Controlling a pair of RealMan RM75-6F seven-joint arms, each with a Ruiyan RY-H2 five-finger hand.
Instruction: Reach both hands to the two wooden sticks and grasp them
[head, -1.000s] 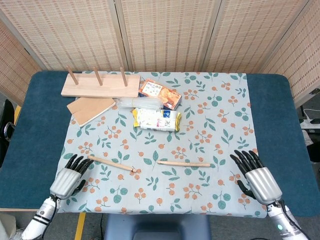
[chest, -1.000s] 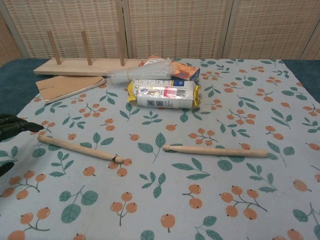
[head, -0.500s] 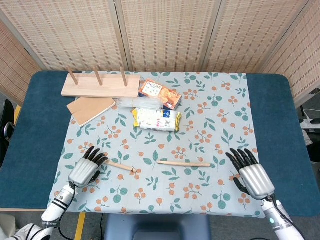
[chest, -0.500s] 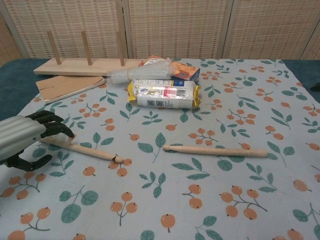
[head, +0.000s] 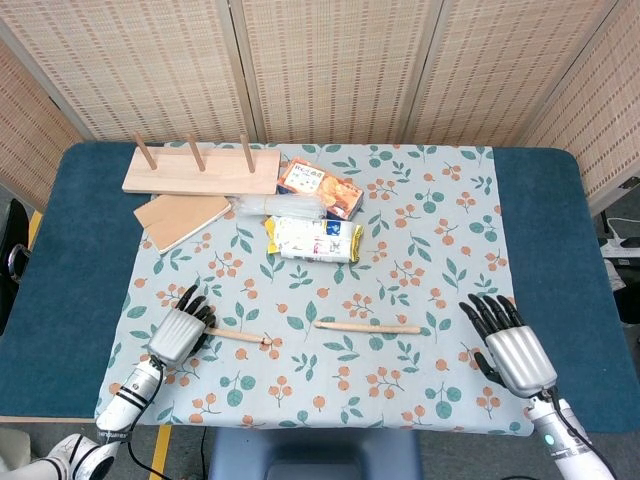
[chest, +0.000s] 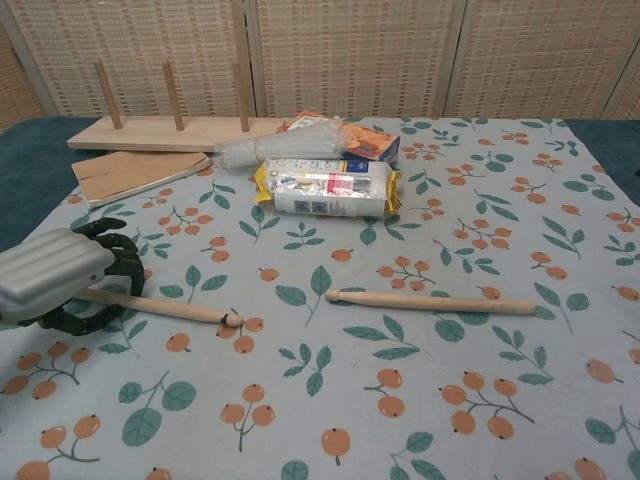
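Two wooden sticks lie on the floral cloth. My left hand (head: 178, 337) (chest: 55, 275) covers the left end of the left stick (head: 240, 335) (chest: 165, 308). Its fingers arch over the far side and the thumb curls on the near side, with a gap still showing around the stick, which rests on the cloth. The right stick (head: 368, 327) (chest: 430, 300) lies alone at the centre. My right hand (head: 515, 352) hovers palm down with its fingers spread, well to the right of that stick, and shows only in the head view.
A wooden peg rack (head: 200, 172) (chest: 170, 133) and a flat board (head: 182, 218) sit at the back left. An orange box (head: 320, 188), a clear plastic pack (head: 268, 207) and a snack packet (head: 312, 240) (chest: 325, 188) lie behind the sticks. Blue table (head: 560, 250) borders the cloth.
My left hand moved right and down onto the left stick's end, and the stick turned slightly. My right hand drifted a little but stays away from the right stick.
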